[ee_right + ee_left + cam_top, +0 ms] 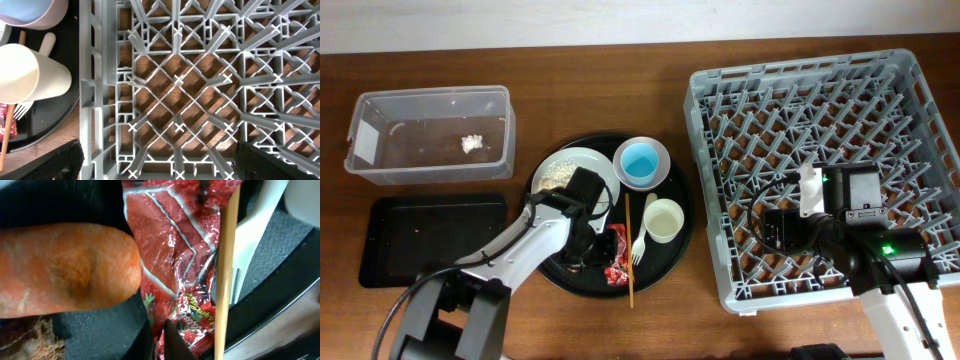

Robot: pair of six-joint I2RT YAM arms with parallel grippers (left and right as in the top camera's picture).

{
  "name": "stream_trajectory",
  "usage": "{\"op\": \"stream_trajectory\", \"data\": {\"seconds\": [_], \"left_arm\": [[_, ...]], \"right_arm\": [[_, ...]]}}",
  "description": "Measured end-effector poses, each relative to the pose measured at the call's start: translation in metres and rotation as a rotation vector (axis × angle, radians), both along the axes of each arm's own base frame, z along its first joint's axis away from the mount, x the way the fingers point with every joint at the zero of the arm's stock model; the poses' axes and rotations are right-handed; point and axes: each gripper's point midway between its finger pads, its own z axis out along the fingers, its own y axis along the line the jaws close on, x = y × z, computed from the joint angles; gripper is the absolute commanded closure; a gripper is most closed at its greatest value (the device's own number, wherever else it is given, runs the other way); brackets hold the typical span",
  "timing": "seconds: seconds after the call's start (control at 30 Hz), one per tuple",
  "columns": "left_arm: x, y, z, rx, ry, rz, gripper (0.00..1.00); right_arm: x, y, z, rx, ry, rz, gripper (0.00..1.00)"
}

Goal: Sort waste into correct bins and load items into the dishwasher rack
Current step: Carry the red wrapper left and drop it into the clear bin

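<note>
On the round black tray, my left gripper (598,243) is shut on the red snack wrapper (616,256). In the left wrist view its fingertips (162,341) pinch the wrapper's (170,255) lower edge, and the orange carrot (65,270) lies just to the left. The wooden chopstick (227,270) lies along the wrapper's right side, with the white fork to the right of the chopstick. My right gripper (767,228) is open and empty over the grey dishwasher rack (720,110), with its jaws (157,165) above the rack's grid (180,85). A white tissue (472,143) lies in the clear tub (380,105).
The tray also holds the grey plate (582,165) with beige scraps (555,172), the blue cup (641,160) inside the white bowl (660,150), and the whitish cup (663,220). The shallow black rectangular tray (430,240) lies at front left. A brown crumpled lump lies beside the carrot.
</note>
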Motion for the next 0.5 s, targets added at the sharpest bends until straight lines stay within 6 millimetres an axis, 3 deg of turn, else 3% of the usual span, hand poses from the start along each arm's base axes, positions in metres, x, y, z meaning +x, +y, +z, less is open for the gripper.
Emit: {"op": "stream_trajectory", "data": {"seconds": [0.23, 0.37, 0.5], "left_arm": [[-0.004, 0.001, 0.003, 0.007, 0.022, -0.012, 1.0], [0.014, -0.003, 0.028, 0.001, -0.016, -0.037, 1.0], [0.033, 0.007, 0.054, 0.047, -0.063, -0.024, 1.0]], "right_arm": [[0.0, 0.0, 0.0, 0.0, 0.001, -0.001, 0.01], [0.0, 0.0, 0.0, 0.0, 0.001, -0.001, 0.01], [0.0, 0.0, 0.0, 0.0, 0.0, -0.001, 0.01]]}}
